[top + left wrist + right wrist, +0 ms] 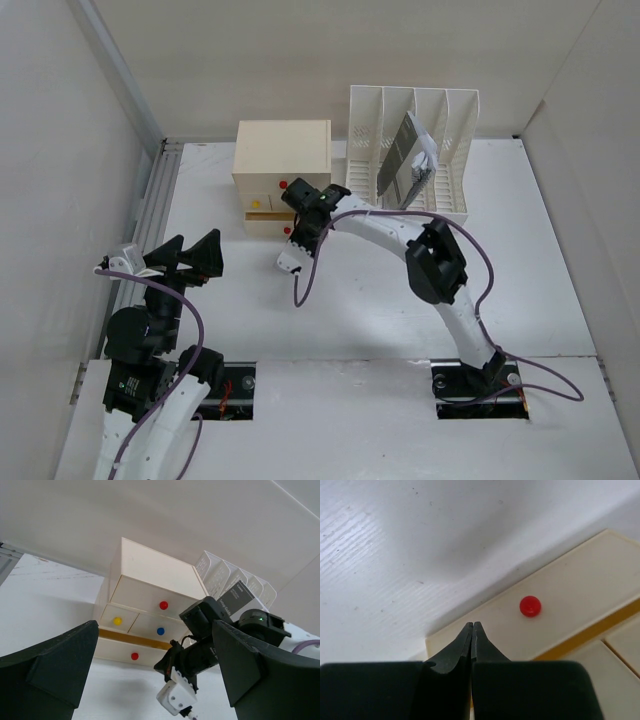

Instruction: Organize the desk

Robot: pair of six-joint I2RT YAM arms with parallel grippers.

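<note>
**Right fingers at the bottom drawer, pressed shut**

- Desk (360, 310): white top filling the top view, arm bases at its near edge. Rack (462, 120) and box (282, 150) stand side by side at the far edge, box to the left. A grey booklet (405, 155) leans in one rack slot.
- Box: the bottom drawer (560, 590) stands proud of the fronts above it, with a yellow strip showing along its top. Its long axis runs left to right across the box face, aslant to the right arm's reach.
- Right gripper (471, 626): fingers pressed together, holding nothing. The tips sit over the drawer front near its edge, with the red knob (530, 606) just beside them and apart. The drawer lies straight beyond the tips, away from the bases. Cannot tell whether the tips touch the front.
- Left gripper (190, 252): fingers spread wide, empty, raised over the desk's left side, well apart from the box and facing it.
- Judgement: the right arm is far nearer. Shut fingers beside the knob, not around it, suggest a push to close the drawer. The push should go along the drawer's travel, or the tips may skid off the front.
</note>
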